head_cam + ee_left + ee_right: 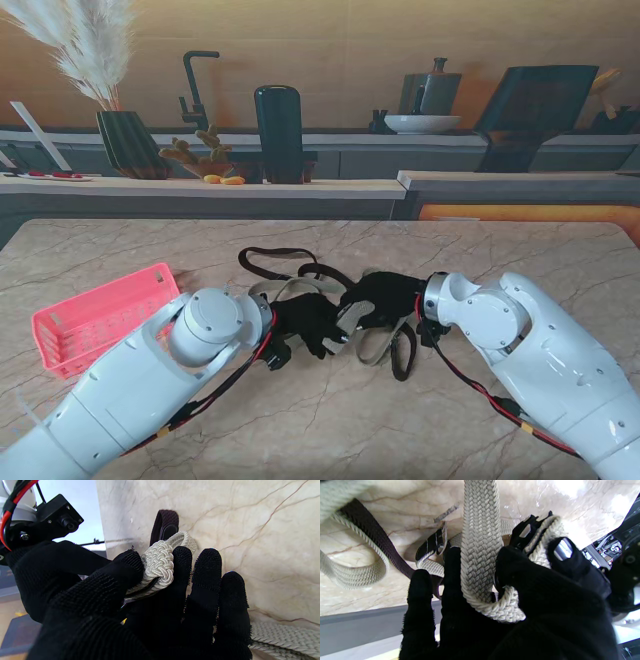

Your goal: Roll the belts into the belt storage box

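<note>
Stand view showed both robot hands mid-counter (120, 250): left robot hand (305, 322) pinched the woven cream belt (160, 565), right robot hand (385, 298) partly open around a loop of it, apparently readying it for rolling. Pink storage box (100, 318) sat far left.

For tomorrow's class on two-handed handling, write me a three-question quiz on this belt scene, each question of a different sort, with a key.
1. True or false: the pink storage box already holds a rolled belt.
2. Which belt do both hands have between their fingers? A) dark belt B) pale braided belt C) neither
3. Fill in: the box lies to the robot's ____ of the belts.

Key:
1. False; nothing shows inside it.
2. B; the left hand pinches it between its fingers, and the right hand is partly open around it.
3. Left.
</note>
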### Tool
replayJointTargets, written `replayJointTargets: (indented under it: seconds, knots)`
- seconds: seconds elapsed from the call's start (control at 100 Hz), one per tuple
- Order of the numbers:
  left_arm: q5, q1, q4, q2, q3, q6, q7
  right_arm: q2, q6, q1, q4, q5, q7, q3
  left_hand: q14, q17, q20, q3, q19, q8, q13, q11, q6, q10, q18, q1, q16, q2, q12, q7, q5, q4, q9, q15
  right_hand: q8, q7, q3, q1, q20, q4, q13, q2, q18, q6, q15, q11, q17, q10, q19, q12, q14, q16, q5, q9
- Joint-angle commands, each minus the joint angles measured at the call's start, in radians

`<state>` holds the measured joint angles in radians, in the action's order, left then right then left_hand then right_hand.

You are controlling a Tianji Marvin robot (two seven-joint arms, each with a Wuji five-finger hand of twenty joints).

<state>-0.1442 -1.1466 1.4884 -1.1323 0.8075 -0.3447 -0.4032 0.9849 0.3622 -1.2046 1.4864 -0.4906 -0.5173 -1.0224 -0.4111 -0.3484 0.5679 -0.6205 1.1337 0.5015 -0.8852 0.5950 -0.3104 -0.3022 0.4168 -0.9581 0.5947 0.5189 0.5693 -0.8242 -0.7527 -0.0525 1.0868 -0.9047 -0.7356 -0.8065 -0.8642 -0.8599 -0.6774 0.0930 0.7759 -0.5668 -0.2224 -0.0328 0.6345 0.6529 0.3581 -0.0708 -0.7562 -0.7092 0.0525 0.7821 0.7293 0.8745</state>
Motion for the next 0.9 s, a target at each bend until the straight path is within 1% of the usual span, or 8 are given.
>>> replayJointTargets:
  seconds: [0.0,0.05,0.17,0.28,0.45,0.58,0.76,0.89]
  knots:
    - [0.009,-0.045,-0.004,-0.022,0.0,0.034,0.032,0.023,0.003,-0.006,0.027,0.0,0.037,-0.006,0.034,-0.017,0.033,-0.117,0.058,0.043,-0.042,0.076,0.165,0.039,-0.009,-0.039,0.029,0.003,0.035,-0.089,0.026,0.011,0.032,-0.047,0.15,-0.092,0.076,0.046,-0.029,-0.043,-0.029,0.162,0.008,-0.292,-0.013,0.013,-0.007,-0.014,0.02,0.039,-0.009,-0.046,-0.038,-0.012]
    - [0.013,-0.069,0.0,-0.032,0.012,0.048,0.079,0.028,0.001,-0.016,0.027,-0.006,0.058,-0.015,0.035,-0.029,0.036,-0.136,0.066,0.052,-0.054,0.087,0.163,0.034,-0.008,-0.037,0.034,0.009,0.043,-0.097,0.025,0.006,0.038,-0.059,0.213,-0.087,0.146,0.078,-0.03,-0.036,-0.036,0.151,0.006,-0.272,-0.027,-0.013,-0.011,-0.017,0.022,0.08,-0.006,-0.058,-0.096,-0.032]
    - [-0.021,-0.124,0.017,-0.052,0.051,0.055,0.153,0.037,-0.001,-0.048,0.036,-0.046,0.116,-0.045,0.021,-0.027,0.037,-0.135,0.069,0.056,-0.054,0.086,0.157,0.015,-0.004,-0.064,0.038,-0.007,0.047,-0.09,0.026,-0.023,0.034,-0.061,0.266,-0.037,0.219,0.158,-0.034,-0.024,-0.056,0.094,0.003,-0.23,-0.08,-0.078,-0.022,-0.021,0.029,0.178,0.002,-0.087,-0.189,-0.086]
    - [-0.034,-0.181,0.042,-0.076,0.081,0.071,0.268,0.043,-0.004,-0.086,0.056,-0.117,0.173,-0.083,0.006,-0.012,0.035,-0.098,0.059,0.045,-0.04,0.059,0.154,0.008,0.001,-0.097,0.036,-0.033,0.035,-0.067,0.022,-0.048,0.028,-0.042,0.156,0.21,0.165,0.297,-0.043,-0.058,-0.071,0.074,0.001,-0.133,-0.134,-0.129,-0.028,-0.024,0.038,0.232,0.009,-0.118,-0.21,-0.141]
    - [0.015,-0.216,0.049,-0.093,0.089,0.129,0.367,0.055,-0.029,-0.145,0.092,-0.167,0.248,-0.139,0.02,-0.013,0.034,-0.069,0.054,0.035,-0.041,0.043,0.157,0.021,-0.006,-0.108,0.031,-0.052,0.026,-0.059,0.024,-0.066,0.03,-0.026,0.165,0.321,0.159,0.403,-0.044,-0.045,-0.088,0.019,0.002,-0.021,-0.178,-0.167,-0.032,-0.043,0.039,0.253,0.022,-0.141,-0.308,-0.217]
    - [0.024,-0.23,0.045,-0.106,0.087,0.161,0.425,0.073,-0.075,-0.18,0.098,-0.185,0.342,-0.156,0.023,-0.011,0.027,-0.044,0.04,0.031,-0.034,0.039,0.156,0.024,-0.016,-0.123,0.027,-0.072,0.026,-0.061,0.037,-0.075,0.02,-0.016,0.163,0.356,0.207,0.461,-0.053,-0.034,-0.074,0.075,0.002,0.022,-0.155,-0.166,-0.014,-0.072,0.016,0.266,0.036,-0.131,-0.316,-0.235]
    - [0.058,-0.236,0.02,-0.124,0.072,0.211,0.5,0.112,-0.233,-0.227,0.095,-0.117,0.474,-0.145,0.04,0.003,0.021,0.022,0.032,0.049,-0.013,0.053,0.162,0.036,-0.025,-0.157,0.037,-0.117,0.047,-0.076,0.081,-0.075,-0.018,-0.015,0.144,0.386,0.276,0.427,-0.056,-0.049,0.043,0.12,0.024,0.083,0.073,-0.116,0.073,-0.14,-0.091,0.286,0.042,-0.043,-0.302,-0.272]
    - [0.064,-0.235,0.005,-0.129,0.066,0.231,0.514,0.134,-0.335,-0.256,0.093,0.027,0.488,-0.142,0.049,0.019,0.018,0.082,0.022,0.068,0.007,0.064,0.165,0.044,-0.031,-0.196,0.052,-0.156,0.068,-0.081,0.115,-0.077,-0.048,-0.014,0.151,0.409,0.285,0.4,-0.016,-0.048,0.047,0.121,0.016,0.113,0.043,-0.115,0.071,-0.177,-0.122,0.319,0.067,-0.109,-0.28,-0.296]
